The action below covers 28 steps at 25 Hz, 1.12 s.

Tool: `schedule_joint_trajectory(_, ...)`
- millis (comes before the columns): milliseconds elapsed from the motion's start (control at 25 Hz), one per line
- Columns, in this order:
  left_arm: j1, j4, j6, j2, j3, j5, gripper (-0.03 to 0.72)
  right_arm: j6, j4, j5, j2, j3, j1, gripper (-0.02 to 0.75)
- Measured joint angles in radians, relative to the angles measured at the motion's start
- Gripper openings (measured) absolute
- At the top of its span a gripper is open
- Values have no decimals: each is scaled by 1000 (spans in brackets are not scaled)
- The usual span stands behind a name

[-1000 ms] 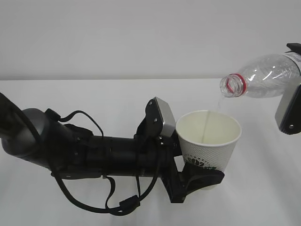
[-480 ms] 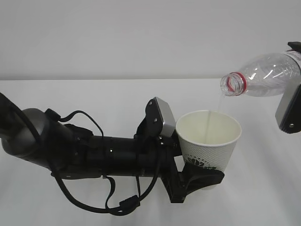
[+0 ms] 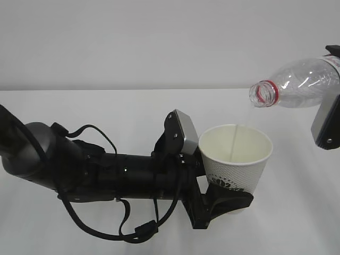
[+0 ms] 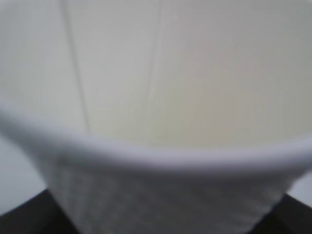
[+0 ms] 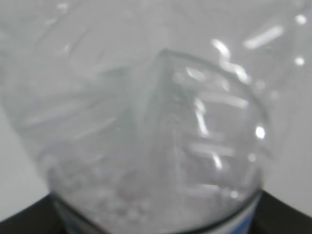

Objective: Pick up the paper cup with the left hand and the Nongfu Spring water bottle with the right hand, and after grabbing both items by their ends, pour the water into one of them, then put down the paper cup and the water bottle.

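Observation:
The white paper cup (image 3: 236, 156) stands upright above the table, its base clamped by my left gripper (image 3: 229, 201), which is shut on it. The cup (image 4: 161, 122) fills the left wrist view, blurred. The Nongfu Spring water bottle (image 3: 300, 82) lies nearly horizontal at the upper right, its red-ringed mouth pointing left over the cup. A thin stream of water (image 3: 245, 114) falls from the mouth into the cup. My right gripper (image 3: 330, 114) holds the bottle's rear end at the frame edge. The clear bottle (image 5: 146, 131) fills the right wrist view, with dark fingers (image 5: 282, 214) at the bottom corners.
The black left arm (image 3: 95, 170) with looping cables stretches across the white table (image 3: 106, 111) from the left edge. A plain white wall stands behind.
The bottle's rear end has lifted slightly, tilting the mouth a little further down. The cup and left arm have not moved.

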Motion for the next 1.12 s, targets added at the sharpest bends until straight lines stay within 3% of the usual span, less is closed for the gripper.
schedule_joint_trajectory(1120,0,0,0,0,0,2,543,-9,0,-3,0,0,0,440)
